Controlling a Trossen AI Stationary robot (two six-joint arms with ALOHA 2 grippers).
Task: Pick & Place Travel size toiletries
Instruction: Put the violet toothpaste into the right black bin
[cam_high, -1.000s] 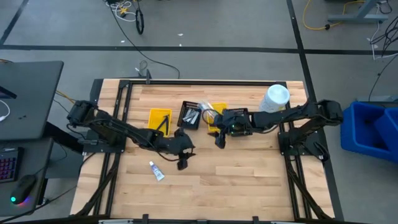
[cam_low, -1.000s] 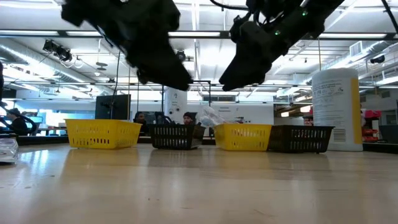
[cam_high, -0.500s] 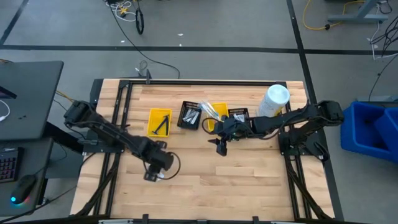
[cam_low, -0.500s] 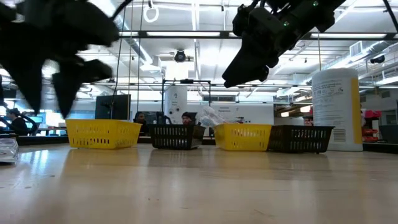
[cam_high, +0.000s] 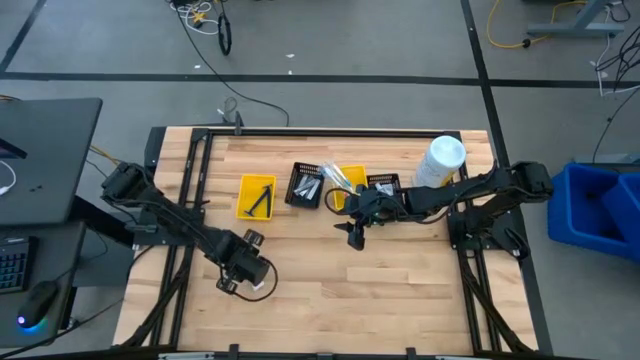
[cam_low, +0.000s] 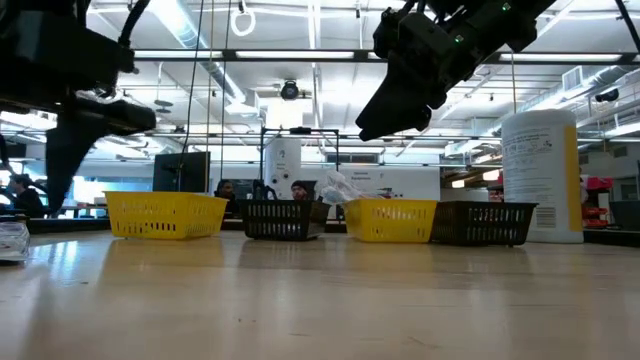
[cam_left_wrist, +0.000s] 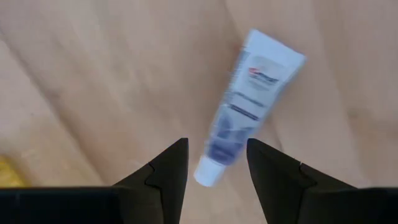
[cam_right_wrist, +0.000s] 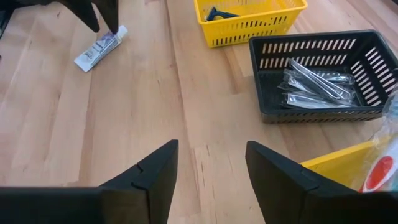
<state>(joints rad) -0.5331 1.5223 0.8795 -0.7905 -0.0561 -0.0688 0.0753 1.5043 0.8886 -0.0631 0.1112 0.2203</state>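
Wooden surface (cam_high: 400, 290) is seen carrying four bins near its far edge. Within the last second the left gripper (cam_left_wrist: 214, 163) has been moved toward the near-left part, and it is now held over the tube (cam_left_wrist: 249, 106), jaws open around the cap end. A grasp seems about to begin. The right gripper (cam_right_wrist: 208, 163) is held near the middle, jaws open and empty.

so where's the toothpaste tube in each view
High view: hidden under the left pincer, near the table's front-left.
Low view: not in it that I can tell.
Left wrist view: toothpaste tube on bare wood, cap between the open fingers.
Right wrist view: far corner, at the left pincer's tips.
Shared landmark: the left pincer, directly over the tube.
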